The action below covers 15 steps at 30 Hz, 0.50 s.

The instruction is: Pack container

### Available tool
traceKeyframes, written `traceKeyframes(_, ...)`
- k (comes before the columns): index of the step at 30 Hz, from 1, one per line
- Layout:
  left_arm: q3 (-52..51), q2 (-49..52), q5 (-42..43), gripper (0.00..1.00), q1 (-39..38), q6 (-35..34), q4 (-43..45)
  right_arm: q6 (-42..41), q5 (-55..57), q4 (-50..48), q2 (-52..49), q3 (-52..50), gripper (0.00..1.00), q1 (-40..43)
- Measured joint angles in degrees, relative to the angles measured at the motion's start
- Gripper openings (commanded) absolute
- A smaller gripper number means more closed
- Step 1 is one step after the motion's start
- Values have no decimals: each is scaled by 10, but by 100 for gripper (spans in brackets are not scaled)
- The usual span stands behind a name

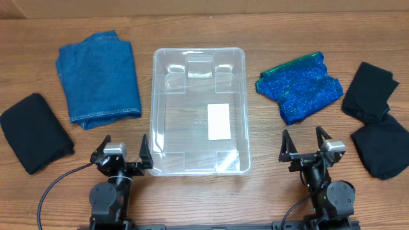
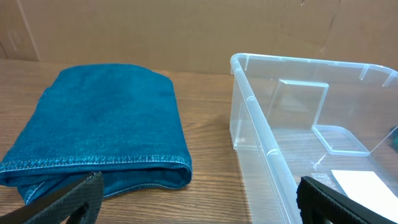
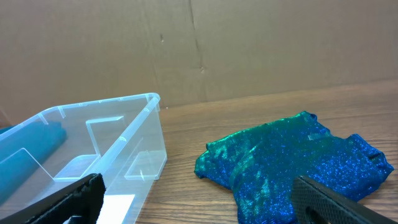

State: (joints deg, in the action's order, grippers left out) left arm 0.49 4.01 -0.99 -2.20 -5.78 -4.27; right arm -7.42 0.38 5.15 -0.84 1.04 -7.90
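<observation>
- Sitting mid-table, you have one clear container [image 1: 154, 102] with a white label [image 1: 219, 121] on its bottom.
- Your left gripper [image 1: 124, 148] and right gripper [image 1: 303, 144] sit at the near edge, each spread wide and gripping nothing.
- One folded denim cloth [image 1: 99, 76] lies toward the far-left corner, and one sparkly blue-green garment [image 1: 300, 86] lies toward the right.
- You have three black cloths: one at the left edge [image 1: 35, 131], two at the right edge [image 1: 370, 92] [image 1: 383, 150].

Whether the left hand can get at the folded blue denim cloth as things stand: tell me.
Probably yes. The folded blue denim cloth lies ahead of the open left hand with bare wooden table between; the clear plastic container sits beside it, not across the path.
</observation>
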Motion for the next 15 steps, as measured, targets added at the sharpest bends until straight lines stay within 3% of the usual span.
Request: traceKeyframes(15,0,0,0,100,0,0,0,0,-6,0,0,0,100,0)
